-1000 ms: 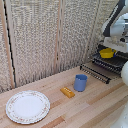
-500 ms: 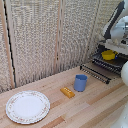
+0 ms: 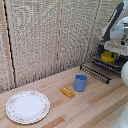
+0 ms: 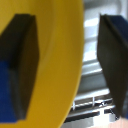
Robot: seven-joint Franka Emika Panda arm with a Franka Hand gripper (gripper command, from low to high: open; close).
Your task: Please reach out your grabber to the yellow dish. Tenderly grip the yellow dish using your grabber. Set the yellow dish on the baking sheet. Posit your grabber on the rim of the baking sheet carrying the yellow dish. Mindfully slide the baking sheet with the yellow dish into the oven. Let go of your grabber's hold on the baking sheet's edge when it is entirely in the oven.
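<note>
Exterior view: the arm (image 3: 116,22) enters from the 1 o'clock corner and reaches down to the dish (image 3: 109,56), which sits at 3 o'clock in the picture on the sheet (image 3: 102,70). The sheet projects from the front of the oven (image 3: 120,54), its slatted edge reaching toward the table's middle. The pincer (image 3: 110,46) is directly above the dish, at its rim.

Wrist view: the dish (image 4: 55,60) fills most of the picture, its yellow wall running between the two fingers. One dark finger (image 4: 22,65) with a blue tip lies over the yellow surface; the other (image 4: 114,60) stands outside the rim, with a clear gap between it and the dish. The jaws are part open, straddling the rim, and are not pressed on it. Bars of the sheet (image 4: 92,102) show beneath.

Other items on the table (image 3: 95,105): a blue cup (image 3: 80,82) stands upright near the centre, just off the sheet's edge at its 8 o'clock. An orange block (image 3: 67,92) lies flat beside the cup at its 8 o'clock, apart from it. A white patterned plate (image 3: 27,106) lies at 8 o'clock in the picture, well apart from the rest.
</note>
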